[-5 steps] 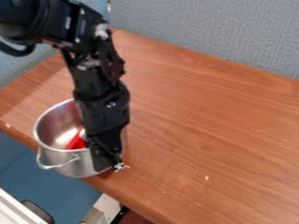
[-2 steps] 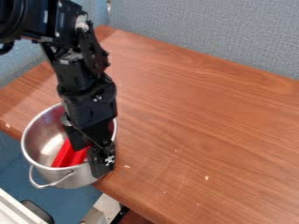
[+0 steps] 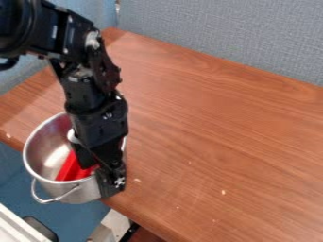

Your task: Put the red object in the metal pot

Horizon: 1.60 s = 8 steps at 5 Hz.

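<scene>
While its black gripper (image 3: 106, 175) hangs with jaws released at lower left of the frame, the bright red grooved plastic bar (image 3: 78, 168) lies just left of it inside the shiny round steel pot (image 3: 45, 156), long axis slanting toward the rim.

Soft, even light, a low-resolution and slightly blurry picture, with bright glare inside the metal pot (image 3: 45, 151).
</scene>
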### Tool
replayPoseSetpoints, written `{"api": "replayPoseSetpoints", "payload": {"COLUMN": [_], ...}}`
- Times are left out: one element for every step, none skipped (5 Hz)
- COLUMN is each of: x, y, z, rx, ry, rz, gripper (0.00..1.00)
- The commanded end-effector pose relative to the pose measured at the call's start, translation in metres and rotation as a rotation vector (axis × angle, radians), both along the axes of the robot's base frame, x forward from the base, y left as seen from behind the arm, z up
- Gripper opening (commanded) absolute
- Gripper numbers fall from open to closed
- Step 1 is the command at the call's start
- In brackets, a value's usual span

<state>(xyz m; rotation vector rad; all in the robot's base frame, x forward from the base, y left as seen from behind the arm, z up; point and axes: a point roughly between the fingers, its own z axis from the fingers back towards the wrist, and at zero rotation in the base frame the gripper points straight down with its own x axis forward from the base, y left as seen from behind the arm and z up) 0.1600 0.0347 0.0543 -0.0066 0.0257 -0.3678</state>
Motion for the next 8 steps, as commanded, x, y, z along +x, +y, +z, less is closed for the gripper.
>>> {"api": "replayPoseSetpoints", "payload": {"x": [0.000,0.004,0.009,0.017,0.026,0.033,0.033,0.032], "y": [-0.006,0.001,0.004,0.005,0.005,0.010,0.009,0.009], "z": [0.012,0.008,0.014,0.028,0.017,-0.004,0.000,-0.005], "rx": [0.022,0.034,0.041,0.038,0.061,0.066,0.063,0.059], "ry": [-0.020,-0.028,-0.047,-0.077,-0.090,-0.099,-0.118,-0.123], "rz": [-0.005,0.049,0.096,0.143,0.195,0.252,0.212,0.161], "gripper": [1.00,0.00,1.00,1.00,1.00,1.00,1.00,1.00]}}
